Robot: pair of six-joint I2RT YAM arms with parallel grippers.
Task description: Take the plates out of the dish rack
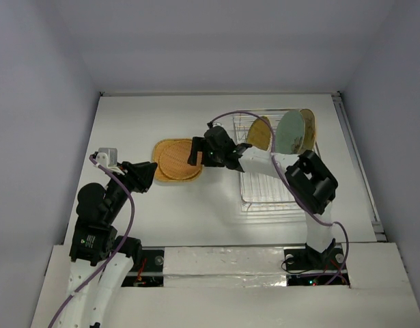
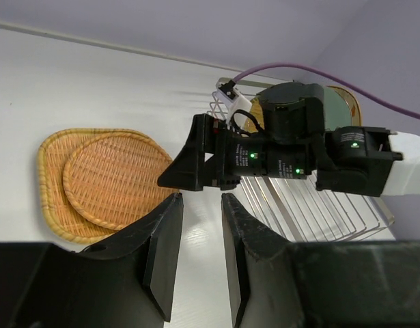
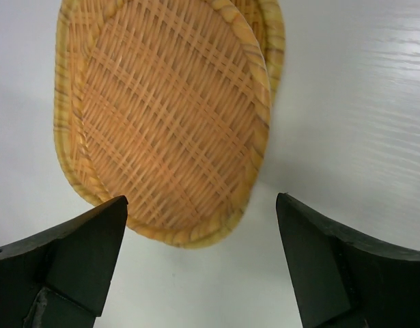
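Orange woven plate (image 1: 184, 164) laid flat on counter (image 1: 196, 219), left of dish rack (image 1: 268, 190), stacked on second woven plate (image 2: 49, 164); stacking judged to save counter space. Right end effector (image 3: 201, 205) held over plate rim, jaws spread wide, nothing gripped; rim seen between jaws, untouched. Left end effector (image 2: 201, 199) parked further left of dish rack, jaws narrowly parted, empty. Yellowish ribbed plate (image 1: 259, 133), pale green plate (image 1: 290, 132), tan plate (image 1: 309, 123) stood on edge at far end of dish rack; rims judged accessible for gripping.
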